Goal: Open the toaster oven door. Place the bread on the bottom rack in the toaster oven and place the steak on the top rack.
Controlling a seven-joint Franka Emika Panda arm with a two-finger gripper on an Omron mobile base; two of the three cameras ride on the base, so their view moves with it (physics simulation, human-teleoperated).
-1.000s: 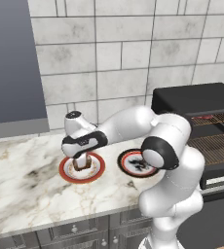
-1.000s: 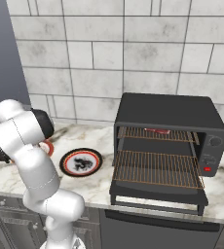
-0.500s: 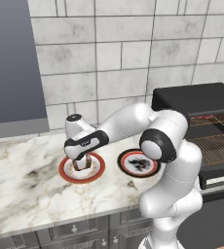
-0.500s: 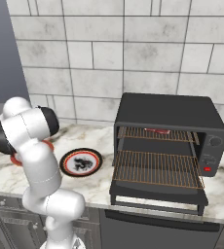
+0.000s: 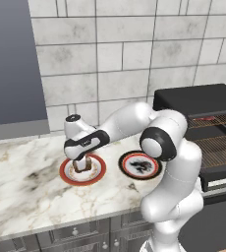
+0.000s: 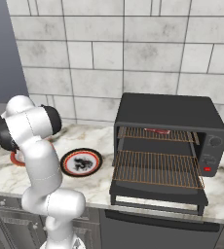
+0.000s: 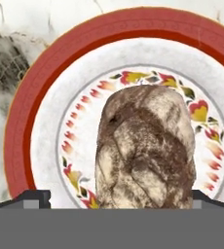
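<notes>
Over the red-rimmed plate (image 7: pixel 31 97), the gripper (image 7: pixel 114 197) (fully open, empty) straddles the bread (image 7: pixel 143 151); an off-centre squeeze could tip it out.

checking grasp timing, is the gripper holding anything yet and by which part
Nothing is held. The gripper is open, its fingertips on either side of the bread, which sits on the red-rimmed plate.

No readable text, labels, brands or numbers anywhere.
</notes>
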